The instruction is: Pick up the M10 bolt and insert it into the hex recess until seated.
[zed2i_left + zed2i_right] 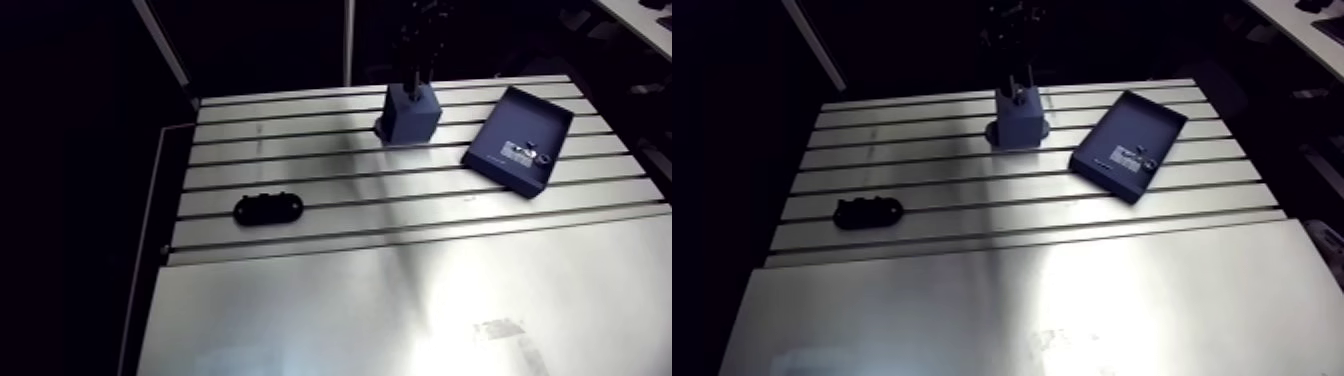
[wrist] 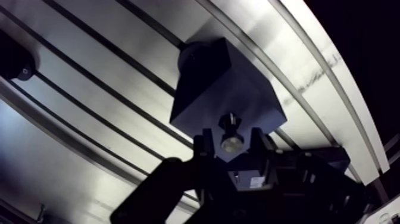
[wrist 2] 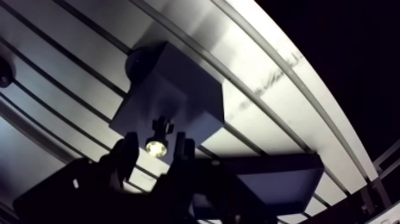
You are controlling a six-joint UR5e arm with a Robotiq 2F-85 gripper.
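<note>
Bolt between open jaws | over block (image 2: pixel 226 83) | slotted table (image 1: pixel 300 162), tray (image 1: pixel 522 122) beside

Dark blue tray (image 1: pixel 520 115), black oval part (image 1: pixel 268 209) well apart on slotted table (image 1: pixel 400 300).
</note>
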